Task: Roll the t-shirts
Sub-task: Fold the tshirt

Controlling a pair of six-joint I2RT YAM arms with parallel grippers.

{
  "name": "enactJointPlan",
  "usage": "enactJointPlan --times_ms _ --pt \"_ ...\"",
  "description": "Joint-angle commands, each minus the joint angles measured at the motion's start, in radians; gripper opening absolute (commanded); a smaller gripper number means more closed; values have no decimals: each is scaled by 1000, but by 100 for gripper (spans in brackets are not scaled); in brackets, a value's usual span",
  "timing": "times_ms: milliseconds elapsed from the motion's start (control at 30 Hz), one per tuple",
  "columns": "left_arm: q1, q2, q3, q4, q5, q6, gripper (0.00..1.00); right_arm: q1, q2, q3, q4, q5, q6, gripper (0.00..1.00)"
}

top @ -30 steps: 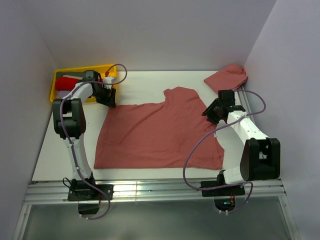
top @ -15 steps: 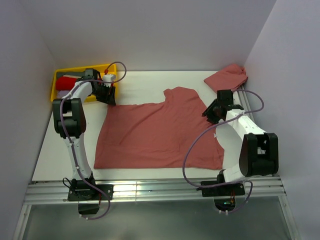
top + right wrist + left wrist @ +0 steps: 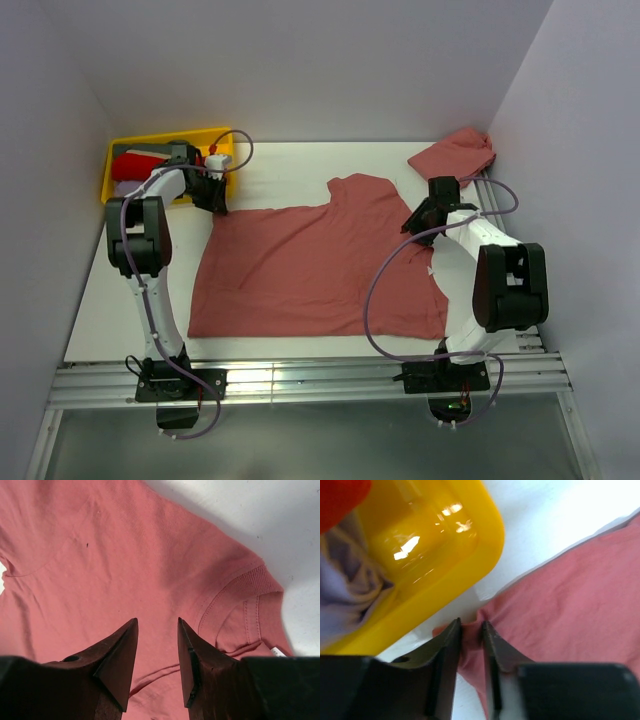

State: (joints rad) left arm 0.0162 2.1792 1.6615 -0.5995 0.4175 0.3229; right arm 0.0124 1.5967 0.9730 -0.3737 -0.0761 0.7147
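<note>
Flattening, apparently: left gripper (image 3: pixel 471 630) is closing on the spread shirt's (image 3: pixel 320 270) corner just beside the tray (image 3: pixel 150 137), while right gripper (image 3: pixel 157 630), jaws apart over the collar farther from the tray, probably must clamp next.

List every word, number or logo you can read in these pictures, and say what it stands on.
Nothing here can be read.
White tag by the collar of the salmon shirt: too small to read.
Yellow tray: no writing visible.
</note>
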Motion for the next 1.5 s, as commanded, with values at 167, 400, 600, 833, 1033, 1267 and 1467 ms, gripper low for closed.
enactJointPlan --times_ms 167,400,600,833,1033,1267,1467 --pt "5 -154 -51 64 -54 -1 33 -5 6 1 30 41 -37 44" --pt "7 -159 -54 60 -91 24 46 -5 28 30 30 38 -52 44" --pt "22 -139 -49 49 -103 7 41 -5 37 26 35 42 -57 44" --pt "44 -111 -48 38 -99 5 35 -3 42 10 44 45 -60 43" --pt "47 -75 -37 32 -77 2 34 -5 45 4 44 47 -60 43" --pt "47 -45 -26 10 -36 -4 38 -5 40 -2 41 53 -61 43" --pt "48 -36 -34 6 -31 -2 41 -3 35 -13 45 53 -61 43"
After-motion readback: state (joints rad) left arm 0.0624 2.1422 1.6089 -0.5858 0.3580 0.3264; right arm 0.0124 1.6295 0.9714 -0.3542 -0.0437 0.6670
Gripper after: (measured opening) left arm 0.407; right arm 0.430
